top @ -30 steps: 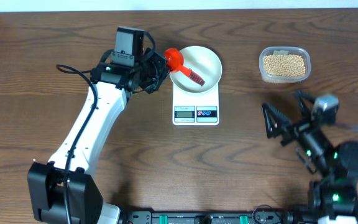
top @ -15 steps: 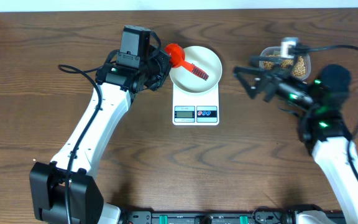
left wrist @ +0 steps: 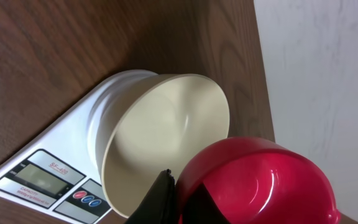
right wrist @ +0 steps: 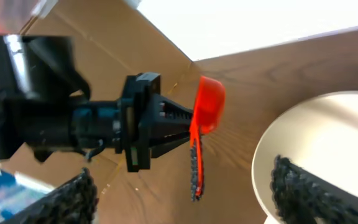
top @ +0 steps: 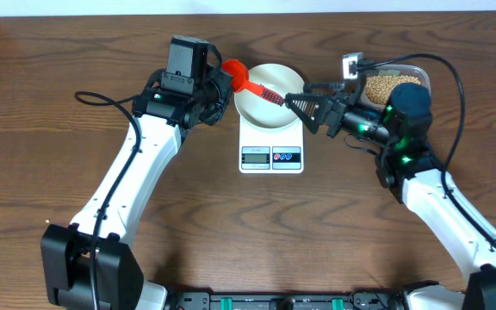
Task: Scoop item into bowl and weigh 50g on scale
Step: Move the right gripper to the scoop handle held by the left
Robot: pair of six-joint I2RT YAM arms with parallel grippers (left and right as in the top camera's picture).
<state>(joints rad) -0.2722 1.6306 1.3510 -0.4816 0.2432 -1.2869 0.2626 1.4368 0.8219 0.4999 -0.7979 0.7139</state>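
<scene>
Right claw [top: 298,107] swung in to the bowl [top: 265,114], jaws apart; left claw [top: 219,86] clamped on scoop [top: 241,78]. Scoop looked light, stiff; best taken by its handle

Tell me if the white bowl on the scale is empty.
Empty. The bowl on the scale shows a bare white inside in the left wrist view, nothing in it.

A bowl [top: 284,84] sits on a scale [top: 271,157]. The left gripper [top: 223,77] holds a scoop [top: 250,84] at the bowl's left rim, with the handle over the bowl. The right gripper [top: 304,108] is just right of the bowl. A tub [top: 394,67] of beans [top: 384,85] lies farther right.
</scene>
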